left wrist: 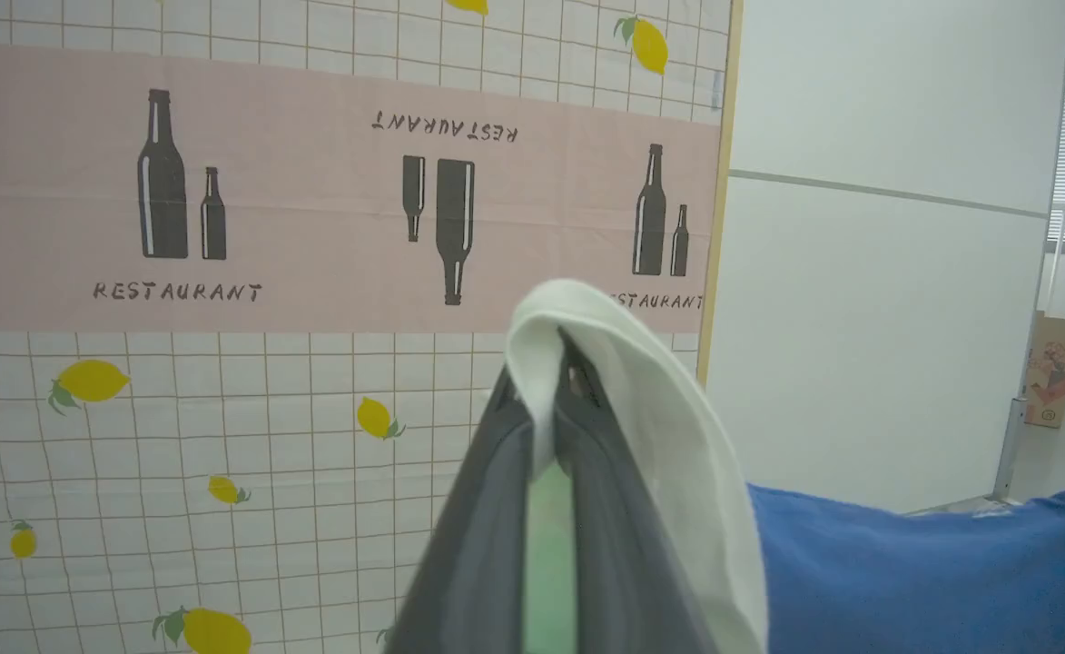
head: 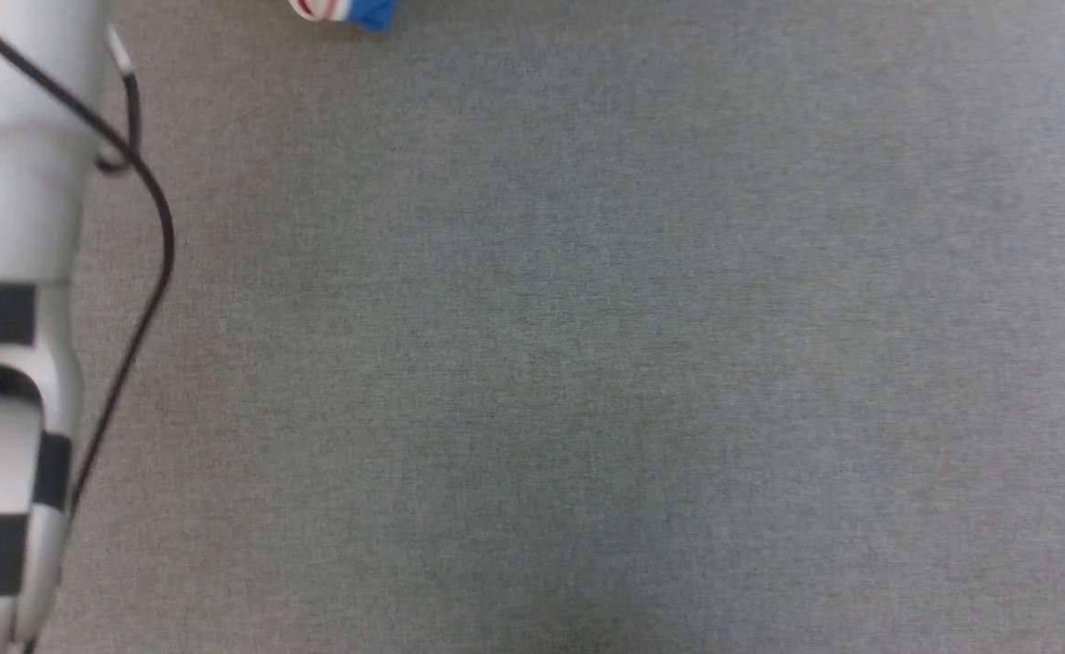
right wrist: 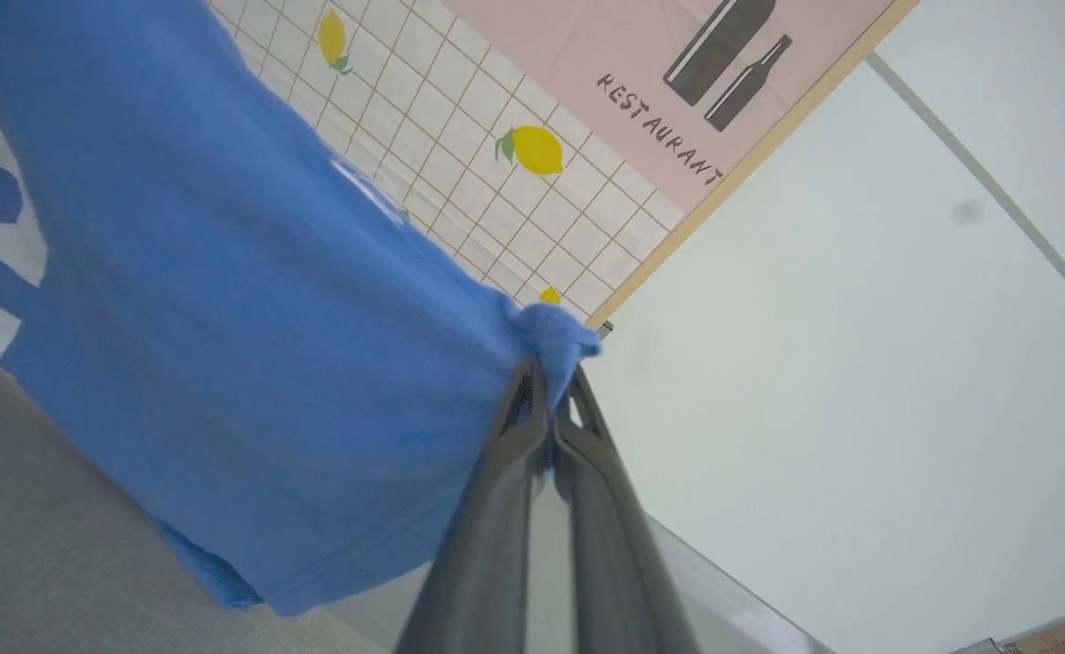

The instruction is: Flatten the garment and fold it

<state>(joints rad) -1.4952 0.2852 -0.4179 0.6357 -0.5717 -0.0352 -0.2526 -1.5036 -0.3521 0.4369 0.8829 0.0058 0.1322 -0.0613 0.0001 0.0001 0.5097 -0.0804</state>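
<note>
Holding the royal-blue T-shirt (right wrist: pixel 223 318) up in the air by two points, well clear of the grey surface (head: pixel 586 363). Pinched in the left gripper (left wrist: pixel 561 363), jaws clenched on a fold of the white sleeve (left wrist: pixel 668 427) draped over the fingertips. Pinched likewise in the right gripper (right wrist: pixel 550 386), jaws clamped tight on a bunched blue edge, perhaps the hem or a lower corner, though hard to say from so close. Stretched between the two grips in front of the lemon-and-bottle backdrop (left wrist: pixel 223 227), presumably to let the weight of the cloth pull out creases and to spread it wide before laying it down. Glimpsed from the head view as a scrap of blue and red-striped white at the top edge (head: pixel 350 11), beyond the pale forearm (head: pixel 5 227) and its black cable (head: pixel 155 209). Judged early in the task: not yet flattened, no fold made. Next, most likely, lowering evenly with both grips kept apart, to avoid bunching on landing.
</note>
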